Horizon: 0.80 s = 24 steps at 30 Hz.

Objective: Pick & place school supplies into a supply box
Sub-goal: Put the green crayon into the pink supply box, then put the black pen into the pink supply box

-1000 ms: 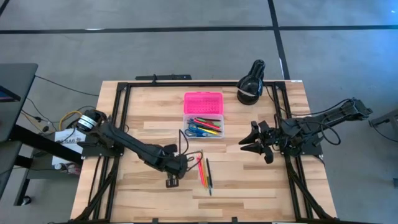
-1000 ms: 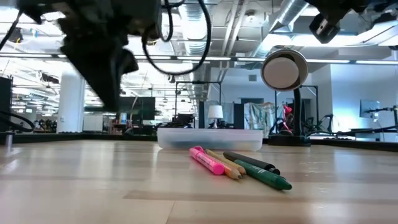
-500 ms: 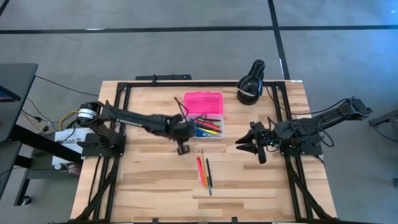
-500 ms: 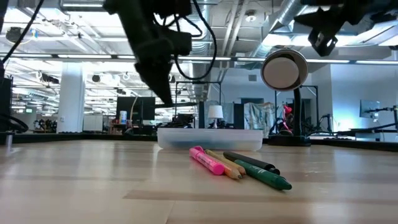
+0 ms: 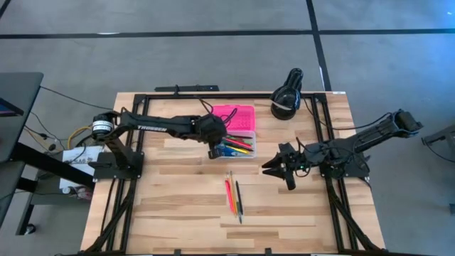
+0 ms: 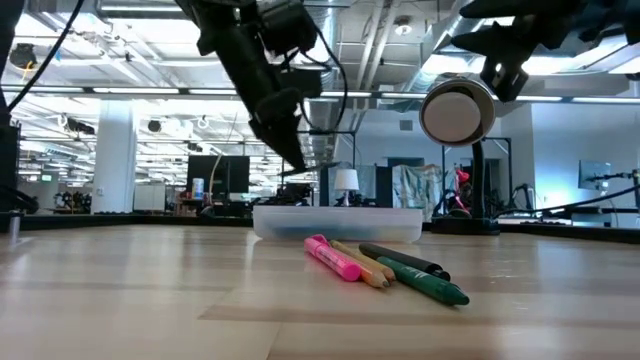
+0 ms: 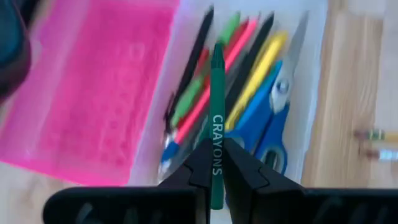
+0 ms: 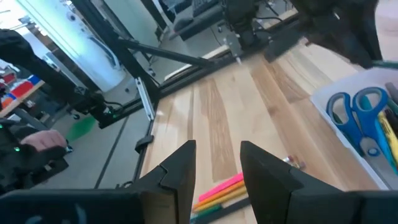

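In the high view we see the left gripper [image 5: 214,151] just above centre of the frame, hanging over the left end of the supply box [image 5: 250,155]; its fingers are pinched narrow on a green crayon [image 7: 216,124] lettered CRAYONS. Below it, in the box's clear base, lie blue-handled scissors [image 7: 272,124] and a bunch of pens and markers [image 7: 245,74], with the pink lid [image 7: 93,93] open alongside. Below centre of the high view, a few more pens [image 5: 233,195] lie on the table [image 5: 170,206], well apart from the box. The right gripper [image 5: 276,168] hovers right of centre, its fingers [image 8: 176,177] spread apart and holding nothing.
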Motion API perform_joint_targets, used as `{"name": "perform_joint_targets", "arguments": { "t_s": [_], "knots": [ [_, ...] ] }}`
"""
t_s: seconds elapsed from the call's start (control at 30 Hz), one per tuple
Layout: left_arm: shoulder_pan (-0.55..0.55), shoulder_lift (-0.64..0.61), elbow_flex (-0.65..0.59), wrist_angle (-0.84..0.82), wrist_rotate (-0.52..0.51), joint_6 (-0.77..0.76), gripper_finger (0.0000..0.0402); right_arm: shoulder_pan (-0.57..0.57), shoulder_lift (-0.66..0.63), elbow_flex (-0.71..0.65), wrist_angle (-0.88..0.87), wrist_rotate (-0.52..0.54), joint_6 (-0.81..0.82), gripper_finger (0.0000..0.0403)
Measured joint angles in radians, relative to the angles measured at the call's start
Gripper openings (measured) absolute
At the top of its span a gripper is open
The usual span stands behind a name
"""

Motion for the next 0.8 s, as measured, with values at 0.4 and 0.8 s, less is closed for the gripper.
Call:
{"name": "perform_joint_targets", "arguments": {
  "t_s": [0.4, 0.8],
  "knots": [
    [0.029, 0.067, 0.003, 0.036, 0.0, 0.049, 0.0081, 0.002, 0.012, 0.001, 0.06, 0.0, 0.021, 0.0118],
    [-0.012, 0.027, 0.118, -0.128, 0.234, -0.01, 0.01, 0.0, 0.013, 0.001, 0.145, 0.104, 0.367, 0.0118]
  ]
}}
